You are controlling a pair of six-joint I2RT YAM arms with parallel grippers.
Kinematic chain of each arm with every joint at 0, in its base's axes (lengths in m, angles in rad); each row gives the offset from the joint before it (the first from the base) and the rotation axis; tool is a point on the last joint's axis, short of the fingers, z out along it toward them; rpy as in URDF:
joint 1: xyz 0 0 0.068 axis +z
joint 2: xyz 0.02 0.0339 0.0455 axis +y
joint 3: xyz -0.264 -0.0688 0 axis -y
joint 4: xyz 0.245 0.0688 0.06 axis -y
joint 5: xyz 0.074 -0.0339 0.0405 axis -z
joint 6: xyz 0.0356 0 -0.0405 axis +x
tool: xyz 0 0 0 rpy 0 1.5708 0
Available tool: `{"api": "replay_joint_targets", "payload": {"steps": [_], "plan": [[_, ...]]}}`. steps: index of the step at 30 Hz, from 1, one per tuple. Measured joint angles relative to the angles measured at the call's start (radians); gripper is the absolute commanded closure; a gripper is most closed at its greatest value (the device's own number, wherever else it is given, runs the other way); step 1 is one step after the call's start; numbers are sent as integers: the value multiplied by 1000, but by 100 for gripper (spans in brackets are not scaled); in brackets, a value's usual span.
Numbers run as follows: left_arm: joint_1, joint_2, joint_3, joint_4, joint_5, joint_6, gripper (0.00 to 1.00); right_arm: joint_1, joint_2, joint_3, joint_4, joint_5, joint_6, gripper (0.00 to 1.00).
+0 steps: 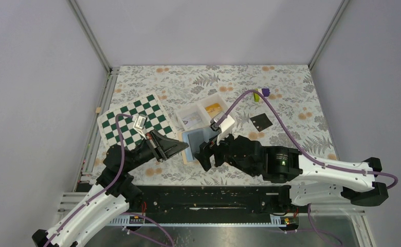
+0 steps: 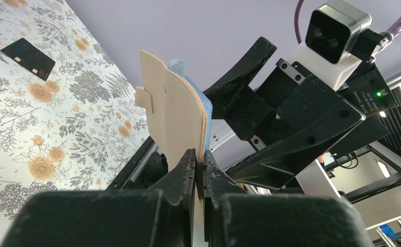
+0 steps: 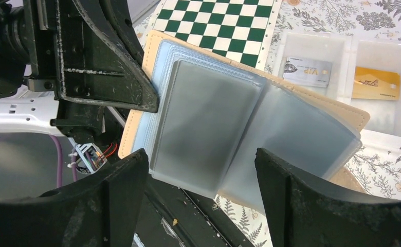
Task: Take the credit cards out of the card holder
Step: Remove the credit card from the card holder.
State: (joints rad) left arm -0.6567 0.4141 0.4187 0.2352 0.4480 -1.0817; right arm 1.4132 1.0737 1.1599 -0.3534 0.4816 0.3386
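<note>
The card holder (image 1: pixel 197 138) is open, with a tan cover and pale blue clear sleeves (image 3: pixel 208 118). My left gripper (image 1: pixel 182 146) is shut on its tan edge (image 2: pixel 172 118), holding it raised and upright; the jaws pinch the cover (image 2: pixel 199 157). My right gripper (image 1: pixel 207 156) is open, and its fingers (image 3: pixel 121 195) straddle the lower edge of the sleeves without touching them; the gap is at the sleeve's bottom (image 3: pixel 203 170). A whitish credit card (image 3: pixel 307 71) and a yellow card (image 3: pixel 376 83) lie in the white tray (image 3: pixel 316 37). A dark grey card shows in one of the sleeves.
The white two-compartment tray (image 1: pixel 184 110) stands just behind the holder. A green-and-white chequered board (image 1: pixel 134 123) lies at the left. A black card (image 1: pixel 260 122) lies on the floral cloth at the right. A purple and yellow object (image 1: pixel 262 93) is farther back.
</note>
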Motion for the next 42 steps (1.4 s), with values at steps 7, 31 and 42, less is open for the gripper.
{"api": "replay_joint_targets", "payload": {"steps": [7, 31, 42], "plan": [[0, 0, 0, 21, 0, -20, 100, 1, 40, 6, 0, 27, -10, 27], [1, 0, -2, 66, -2, -41, 100, 7, -92, -56, -32, 235, -28, 32], [1, -3, -2, 26, -3, -15, 100, 7, -295, -43, -169, 220, -6, 39]]}}
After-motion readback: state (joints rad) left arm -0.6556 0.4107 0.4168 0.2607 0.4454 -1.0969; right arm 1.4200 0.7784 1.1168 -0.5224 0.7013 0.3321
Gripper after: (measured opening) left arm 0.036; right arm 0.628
